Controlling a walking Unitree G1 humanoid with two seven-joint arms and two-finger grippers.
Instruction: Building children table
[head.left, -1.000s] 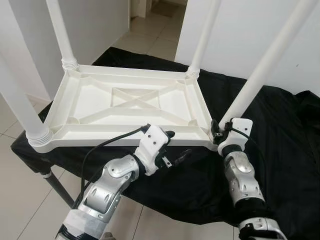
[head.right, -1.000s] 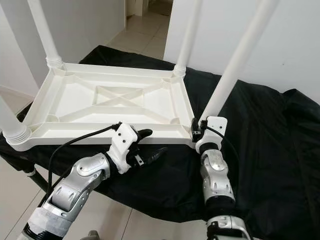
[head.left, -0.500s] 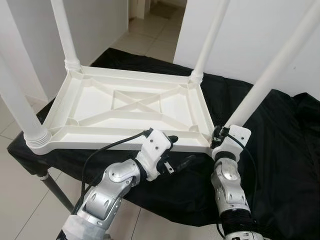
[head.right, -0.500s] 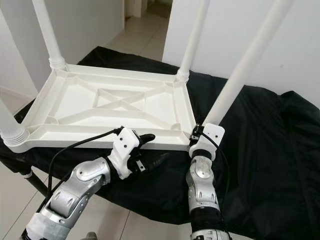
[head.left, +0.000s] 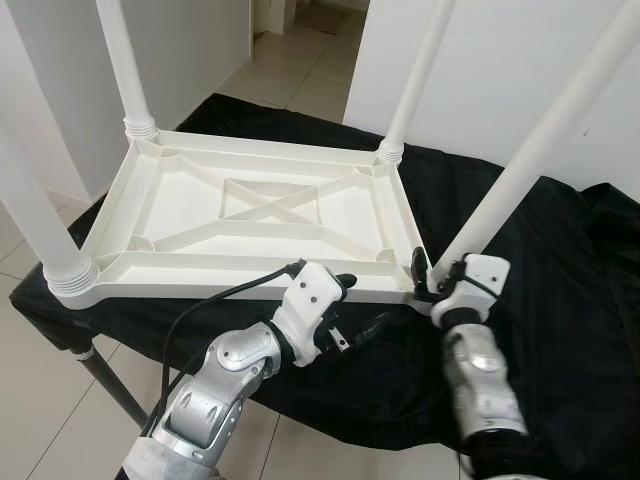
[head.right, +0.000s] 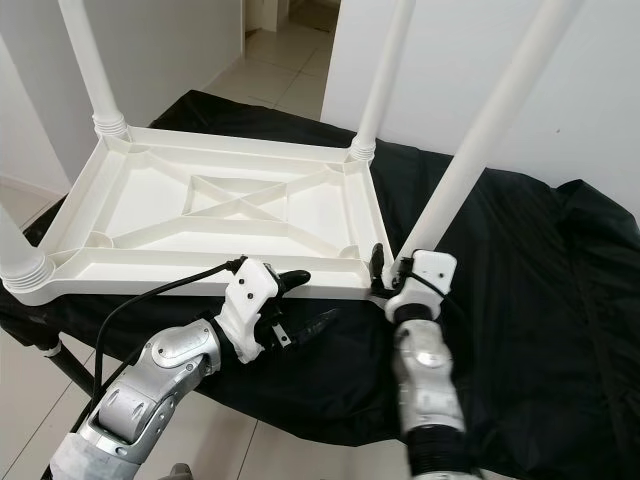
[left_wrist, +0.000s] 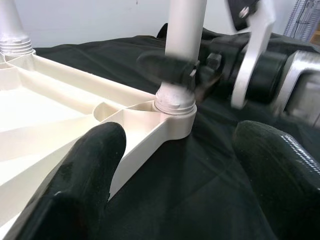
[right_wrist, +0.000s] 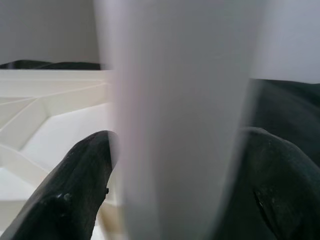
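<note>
Black cloth (head.left: 560, 300) drapes the work surface, and on it lies the upturned white plastic children's table (head.left: 250, 215), ribbed underside up, four white tubular legs standing in its corner sockets. Up close in the right wrist view, the right gripper (right_wrist: 175, 165) has its fingers spread around the near-right leg (head.left: 520, 165); contact is unclear. The left gripper (head.left: 358, 307) hovers open by the near rim.

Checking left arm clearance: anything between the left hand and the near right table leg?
A finger of the right hand. The left hand is open beside the tabletop's near edge, with black cloth between it and the leg. The right hand is already around that leg's base.
</note>
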